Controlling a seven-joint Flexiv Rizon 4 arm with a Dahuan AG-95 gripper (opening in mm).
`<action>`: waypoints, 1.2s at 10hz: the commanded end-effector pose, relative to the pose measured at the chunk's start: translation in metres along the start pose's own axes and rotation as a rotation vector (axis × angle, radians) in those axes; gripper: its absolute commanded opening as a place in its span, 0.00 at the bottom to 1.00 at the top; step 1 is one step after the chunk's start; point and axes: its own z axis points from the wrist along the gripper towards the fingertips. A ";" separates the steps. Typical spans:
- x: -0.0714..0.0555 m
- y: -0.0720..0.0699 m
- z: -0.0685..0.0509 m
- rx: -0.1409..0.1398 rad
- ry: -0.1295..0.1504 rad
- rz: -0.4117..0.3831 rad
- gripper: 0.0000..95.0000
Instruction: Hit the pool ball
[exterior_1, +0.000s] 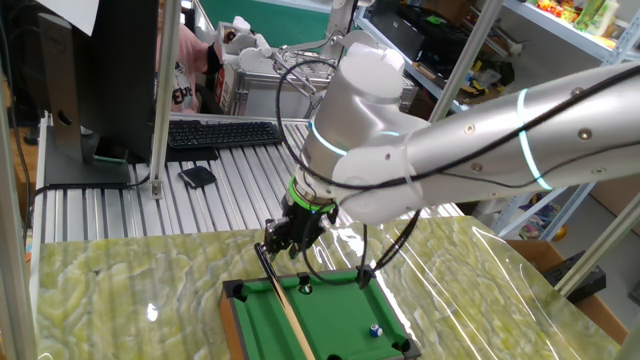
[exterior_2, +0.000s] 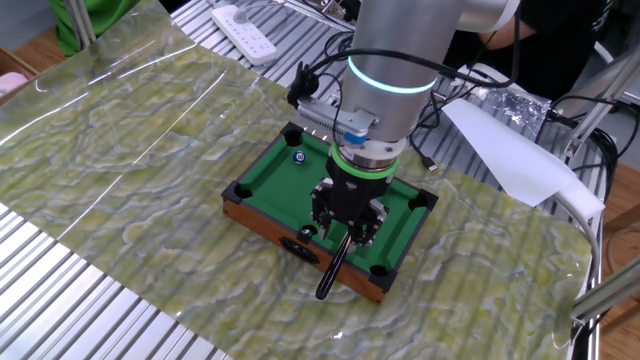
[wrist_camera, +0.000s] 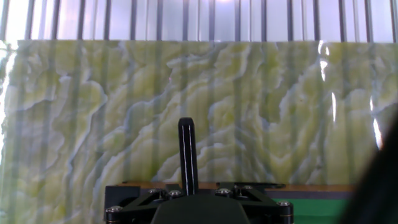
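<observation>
Green-and-cream marbled sheeting (exterior_2: 150, 150) covers a slatted metal table (exterior_1: 110, 210) in a cluttered workshop. Nearest in the other fixed view, a mini green pool table (exterior_2: 262, 196) with a wooden frame and black corner pockets sits on the sheeting, its near long edge facing the camera, with bare marbled surface on every side of it. The single silver arm (exterior_2: 400, 40) comes straight down over the near half of the felt, and its black gripper (exterior_2: 345, 228) points down, clenched on a cue stick (exterior_2: 333, 268). The cue's dark butt end juts past the near wooden rail and over the sheeting; in the one fixed view the cue's pale wooden shaft (exterior_1: 285, 310) runs slantwise along the felt. A dark side pocket (exterior_2: 308, 231) with a pale spot lies just beside the gripper, at the near rail. The pool ball (exterior_2: 298, 156), tiny and blue with a white patch, sits well apart from the gripper in the far-left part of the felt, near a corner pocket, with open green around it. Beyond the mini table lie a white power strip (exterior_2: 245, 30), a sheet of white paper (exterior_2: 510, 150) and loose cables. In the one fixed view, a black keyboard (exterior_1: 222, 133) and a monitor (exterior_1: 95, 70) stand farther back on the slats.
</observation>
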 end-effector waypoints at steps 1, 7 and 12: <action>-0.001 0.000 0.000 0.010 -0.002 0.011 0.40; -0.003 0.000 -0.003 0.034 0.106 0.000 0.40; -0.003 0.000 -0.003 0.036 0.131 0.012 0.40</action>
